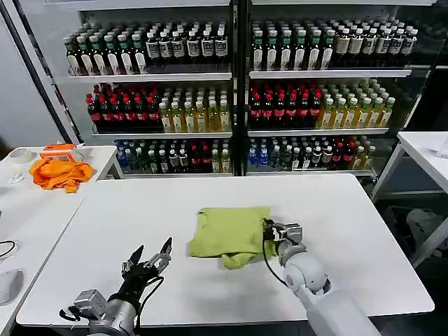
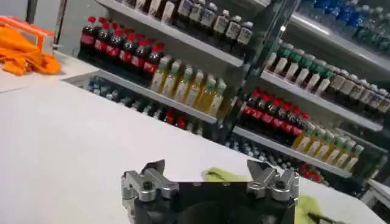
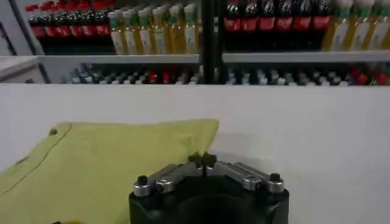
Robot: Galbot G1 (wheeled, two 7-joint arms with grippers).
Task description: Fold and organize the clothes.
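Soft matt cotton T-shirt (image 1: 231,234), smooth matt white table (image 1: 140,210), metal-fingered black right hand (image 3: 206,161)

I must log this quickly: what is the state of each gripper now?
Left gripper: jaws open, holding nothing, above the table.
Right gripper: jaws closed, at the T-shirt's edge; whether cloth is pinched cannot be told.

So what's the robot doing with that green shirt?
It is folding it. The yellow-green T-shirt lies on the white table, already folded into a small bundle. The right gripper sits at the shirt's edge with its fingers closed together and no cloth showing between them. The left gripper waits open near the table's front, apart from the shirt. An orange cloth sits on a side table.
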